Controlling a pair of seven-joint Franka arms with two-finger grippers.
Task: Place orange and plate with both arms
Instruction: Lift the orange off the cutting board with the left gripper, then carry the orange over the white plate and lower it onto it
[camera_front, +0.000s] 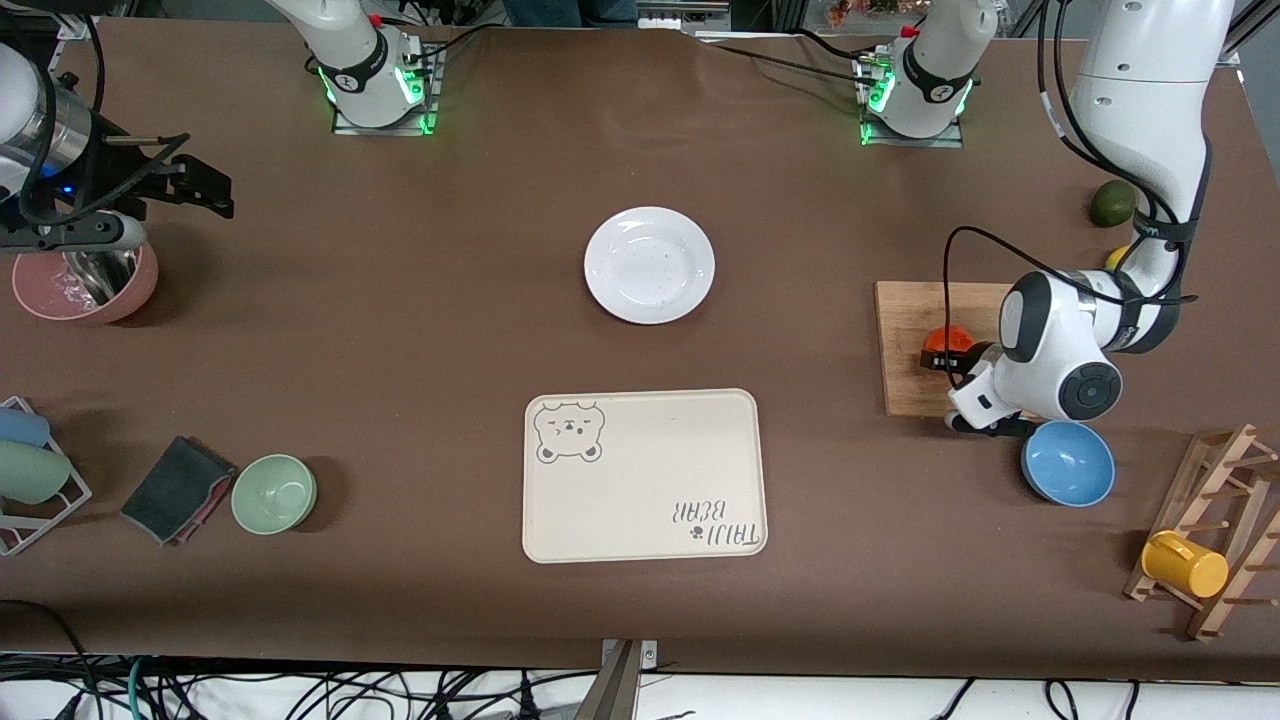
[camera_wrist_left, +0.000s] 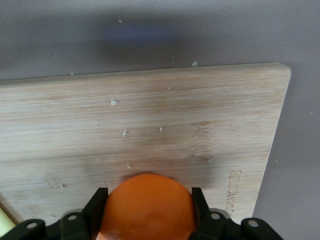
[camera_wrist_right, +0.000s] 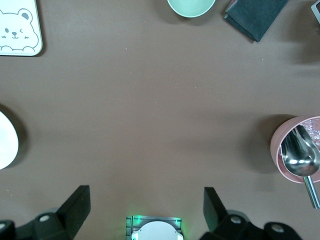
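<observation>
The left gripper (camera_wrist_left: 147, 210) has its fingers (camera_wrist_left: 98, 202) clenched around the orange (camera_wrist_left: 147, 207) on the bamboo cutting board (camera_wrist_left: 150, 120), while the waiting right gripper (camera_wrist_right: 145, 205) holds its fingers (camera_wrist_right: 77, 202) released above bare counter (camera_wrist_right: 150, 115).

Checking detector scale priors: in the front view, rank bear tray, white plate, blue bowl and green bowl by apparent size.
1. Cream rectangular bear tray
2. Round white plate
3. Blue bowl and pale green bowl: close, blue looks slightly larger; not firmly ranked.

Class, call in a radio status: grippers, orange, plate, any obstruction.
Left gripper shut on orange, on cutting board. Right gripper open, waiting. Plate bare, mid-table.
</observation>
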